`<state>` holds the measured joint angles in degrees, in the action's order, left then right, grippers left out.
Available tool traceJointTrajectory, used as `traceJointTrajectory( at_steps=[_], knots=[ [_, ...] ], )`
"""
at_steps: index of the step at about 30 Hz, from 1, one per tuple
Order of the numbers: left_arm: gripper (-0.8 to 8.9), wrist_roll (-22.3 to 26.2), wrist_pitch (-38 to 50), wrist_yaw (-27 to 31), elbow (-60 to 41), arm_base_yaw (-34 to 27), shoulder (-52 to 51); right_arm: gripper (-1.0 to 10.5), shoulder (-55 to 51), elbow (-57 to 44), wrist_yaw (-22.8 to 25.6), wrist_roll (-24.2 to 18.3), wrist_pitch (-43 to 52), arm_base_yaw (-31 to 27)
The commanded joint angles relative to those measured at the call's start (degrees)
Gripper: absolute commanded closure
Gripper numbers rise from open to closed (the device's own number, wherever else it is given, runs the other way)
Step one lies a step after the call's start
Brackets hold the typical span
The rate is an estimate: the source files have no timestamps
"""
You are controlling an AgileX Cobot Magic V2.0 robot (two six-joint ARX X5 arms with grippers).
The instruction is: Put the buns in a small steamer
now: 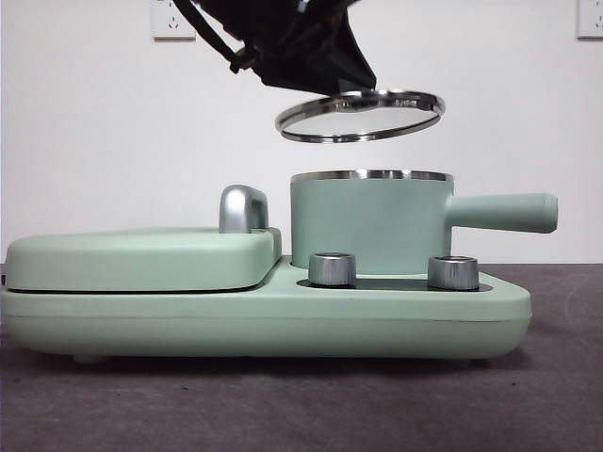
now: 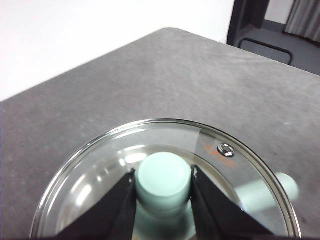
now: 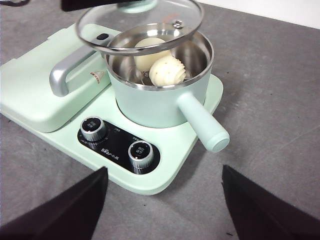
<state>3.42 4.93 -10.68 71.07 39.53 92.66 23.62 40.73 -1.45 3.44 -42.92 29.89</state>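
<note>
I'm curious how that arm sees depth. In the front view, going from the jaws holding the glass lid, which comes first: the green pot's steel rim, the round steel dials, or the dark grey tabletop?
1. Green pot's steel rim, directly beneath the left gripper and glass lid.
2. Round steel dials, lower, on the base.
3. Dark grey tabletop, lowest.

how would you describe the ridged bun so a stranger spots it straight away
Find the mint-green cooker base and the small steamer on it. Two buns lie inside; the ridged bun is nearer the handle, shell-grooved, unlike the smooth bun behind.

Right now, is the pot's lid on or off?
Off. The left gripper holds the glass lid by its knob above the small steamer; both buns show inside.
</note>
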Motion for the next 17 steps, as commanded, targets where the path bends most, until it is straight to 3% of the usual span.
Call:
traceJointTrajectory(
  at_steps=[1,17],
  knots=[
    [8.03,0.4,4.8,0.0,0.9,0.5,2.2,5.9,0.2,0.2,0.0,0.6,0.4,0.4],
    [8.03,2.8,7.5,0.2,0.9,0.3,7.7,5.9,0.3,0.2,0.0,0.6,0.5,0.4]
  ],
)
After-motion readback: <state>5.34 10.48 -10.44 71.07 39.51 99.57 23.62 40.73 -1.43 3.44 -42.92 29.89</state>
